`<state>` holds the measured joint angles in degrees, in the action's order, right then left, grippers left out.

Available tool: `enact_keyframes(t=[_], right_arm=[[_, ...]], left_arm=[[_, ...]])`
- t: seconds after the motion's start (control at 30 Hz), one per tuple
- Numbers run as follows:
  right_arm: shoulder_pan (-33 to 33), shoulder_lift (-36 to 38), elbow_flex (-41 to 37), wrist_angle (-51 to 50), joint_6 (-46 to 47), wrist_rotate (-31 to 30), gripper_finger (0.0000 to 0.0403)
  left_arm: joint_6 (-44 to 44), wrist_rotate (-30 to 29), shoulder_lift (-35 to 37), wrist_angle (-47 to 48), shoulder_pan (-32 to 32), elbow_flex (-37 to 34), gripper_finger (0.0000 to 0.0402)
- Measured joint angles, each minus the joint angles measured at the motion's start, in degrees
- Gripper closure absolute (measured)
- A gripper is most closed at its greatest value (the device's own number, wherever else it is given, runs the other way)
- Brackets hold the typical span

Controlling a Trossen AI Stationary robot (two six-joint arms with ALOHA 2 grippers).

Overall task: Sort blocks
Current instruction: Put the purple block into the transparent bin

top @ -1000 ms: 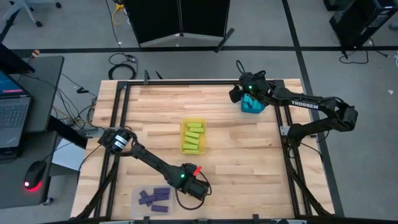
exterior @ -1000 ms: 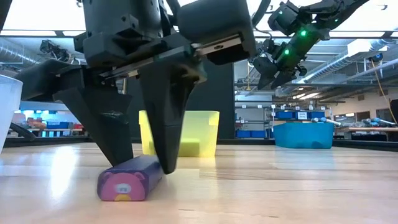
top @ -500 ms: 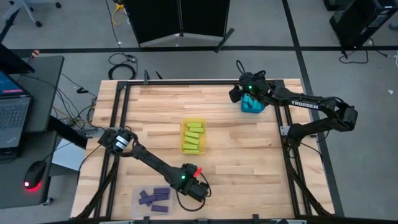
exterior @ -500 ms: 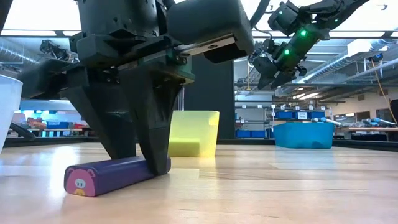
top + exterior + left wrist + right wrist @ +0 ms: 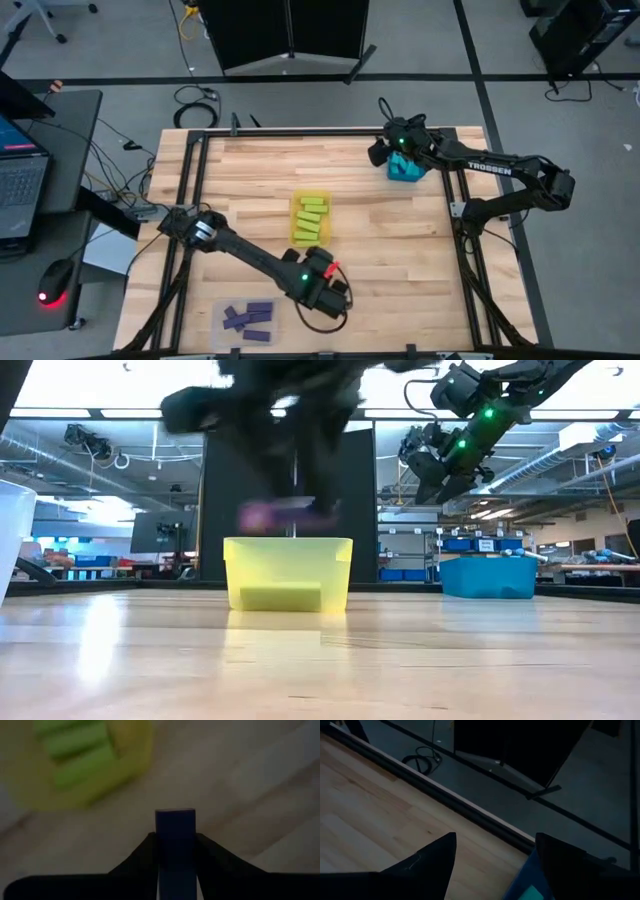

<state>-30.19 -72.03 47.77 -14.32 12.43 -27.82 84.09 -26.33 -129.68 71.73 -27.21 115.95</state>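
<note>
A purple block [image 5: 175, 827] is in my left gripper [image 5: 175, 836], which is shut on it above the near middle of the table [image 5: 325, 290]. In the low view both are blurred, the block [image 5: 280, 515] hanging well above the wood. The yellow bin [image 5: 311, 220] at mid-table holds several yellow-green blocks [image 5: 311, 212]. A clear bin [image 5: 247, 320] at the near left holds several purple blocks. My right gripper [image 5: 385, 152] hangs open over the far right, beside the blue bin [image 5: 405, 168], with nothing between its fingers [image 5: 430, 857]. My left gripper pinches the purple block by its two long sides [image 5: 161, 847] between its two fingers. The fingers slant steeply down from above and lie along the block, whose free end [image 5: 175, 815] sticks out past the fingertips. The block is lifted clear of the table.
A black metal frame [image 5: 190, 190] runs round the wooden table top. Bare wood lies between the yellow bin and the blue bin and along the near right. A laptop and a mouse sit on a side desk [image 5: 40, 180] beyond the left edge.
My left gripper has shut on the purple block lying on the table, turning it about on the wood. It has then risen with a roll of the wrist and moved slightly toward the right edge. The block is now lifted clear.
</note>
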Motion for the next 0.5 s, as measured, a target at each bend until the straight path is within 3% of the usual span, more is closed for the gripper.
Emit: enact_keyframes(t=[0.27,0.4,0.5], right_arm=[[1.86,0.0,0.0,-0.62,0.04,0.58,0.0122],[2.7,0.0,0.0,-1.34,0.07,0.59,0.0121],[3.44,0.0,0.0,-1.61,0.86,0.57,0.0121]], left_arm=[[-12.54,-1.21,0.1,9.5,-3.76,13.58,0.03],[-13.48,2.02,0.3,18.52,-8.56,17.7,0.03],[-15.76,4.96,0.32,18.05,-12.87,17.95,0.03]])
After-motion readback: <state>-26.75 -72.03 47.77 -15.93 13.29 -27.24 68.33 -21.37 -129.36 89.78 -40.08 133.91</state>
